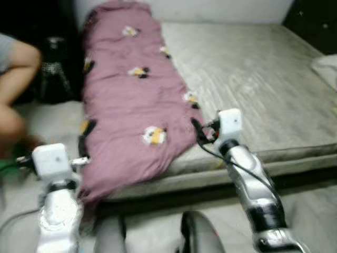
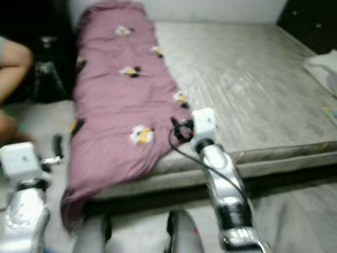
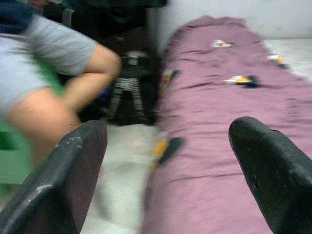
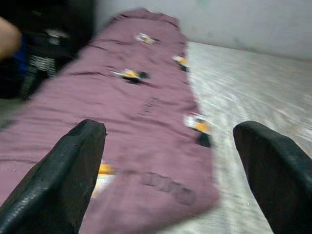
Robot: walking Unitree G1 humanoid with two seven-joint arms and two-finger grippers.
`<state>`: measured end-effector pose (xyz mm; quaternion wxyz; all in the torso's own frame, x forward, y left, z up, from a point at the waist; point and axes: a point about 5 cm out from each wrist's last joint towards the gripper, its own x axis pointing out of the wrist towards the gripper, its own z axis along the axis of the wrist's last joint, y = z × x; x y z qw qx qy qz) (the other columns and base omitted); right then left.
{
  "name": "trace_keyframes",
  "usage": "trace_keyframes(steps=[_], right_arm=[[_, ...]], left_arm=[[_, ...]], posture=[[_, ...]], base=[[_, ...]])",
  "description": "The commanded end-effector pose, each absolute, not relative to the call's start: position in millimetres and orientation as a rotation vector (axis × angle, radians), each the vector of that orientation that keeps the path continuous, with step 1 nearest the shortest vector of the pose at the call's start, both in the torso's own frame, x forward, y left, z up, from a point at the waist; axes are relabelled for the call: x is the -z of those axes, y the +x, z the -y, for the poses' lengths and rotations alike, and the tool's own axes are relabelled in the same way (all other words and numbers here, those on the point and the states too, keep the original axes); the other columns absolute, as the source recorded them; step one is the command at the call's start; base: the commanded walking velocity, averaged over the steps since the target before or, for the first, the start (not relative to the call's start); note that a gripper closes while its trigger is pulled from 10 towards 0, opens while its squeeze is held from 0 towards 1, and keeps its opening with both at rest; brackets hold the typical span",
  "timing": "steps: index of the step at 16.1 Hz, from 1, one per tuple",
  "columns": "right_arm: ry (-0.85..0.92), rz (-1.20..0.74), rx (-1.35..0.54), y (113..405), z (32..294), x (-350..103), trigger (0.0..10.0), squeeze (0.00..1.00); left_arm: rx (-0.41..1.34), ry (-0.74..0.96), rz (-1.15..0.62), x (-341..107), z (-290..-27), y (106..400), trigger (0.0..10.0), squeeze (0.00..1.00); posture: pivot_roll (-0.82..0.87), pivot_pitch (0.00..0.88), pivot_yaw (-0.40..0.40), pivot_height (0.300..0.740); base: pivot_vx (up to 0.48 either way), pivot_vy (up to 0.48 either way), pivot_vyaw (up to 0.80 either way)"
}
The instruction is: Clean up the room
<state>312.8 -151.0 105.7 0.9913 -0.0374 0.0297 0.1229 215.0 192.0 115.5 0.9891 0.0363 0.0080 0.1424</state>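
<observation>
A mauve blanket (image 1: 131, 105) with small black-and-yellow prints lies lengthwise along the left side of a bare grey mattress (image 1: 253, 79). Its near end hangs over the mattress's front left corner towards the floor. My right gripper (image 4: 170, 129) is open and hovers over the blanket's near right edge, close to the front of the mattress, with nothing between its fingers. My left gripper (image 3: 168, 131) is open too. It is low at the left beside the hanging part of the blanket and faces along the blanket's left edge. All views are slightly blurred.
A person (image 1: 16, 68) sits on a green stool at the left, close to my left arm. A black bag (image 1: 52, 68) stands by the bed's far left side. A white bundle (image 1: 326, 68) lies at the mattress's right edge. Dark furniture (image 1: 316, 21) stands at the back right.
</observation>
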Motion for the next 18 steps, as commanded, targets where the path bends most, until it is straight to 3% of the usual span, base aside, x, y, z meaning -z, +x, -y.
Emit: trace_keyframes(steps=[1, 7, 13, 18], right_arm=[[-0.063, -0.041, -0.259, 315.4, 144.7, -111.3, 10.0, 0.0], [-0.093, -0.026, -0.28, 318.2, 142.4, -113.0, 10.0, 0.0], [-0.119, 0.002, -0.296, 326.6, 139.8, -118.7, 10.0, 0.0], [-0.098, 0.022, -0.269, 332.2, 142.9, -122.8, 10.0, 0.0]], left_arm=[[-0.305, 0.095, -0.017, -117.1, -199.3, 212.9, 10.0, 0.0], [-0.325, 0.088, -0.029, -116.0, -197.9, 217.4, 10.0, 0.0], [-0.343, 0.074, -0.016, -117.0, -200.3, 228.6, 10.0, 0.0], [-0.36, 0.055, -0.003, -117.7, -205.3, 235.2, 10.0, 0.0]], posture=[[0.03, 0.0, -0.073, 0.622], [0.03, 0.0, -0.076, 0.622], [0.02, 0.0, -0.082, 0.622], [0.02, 0.0, -0.08, 0.622]], base=[[0.334, 0.0, 0.0], [0.0, 0.0, 0.0], [0.0, 0.0, 0.69], [0.0, 0.0, 0.0]])
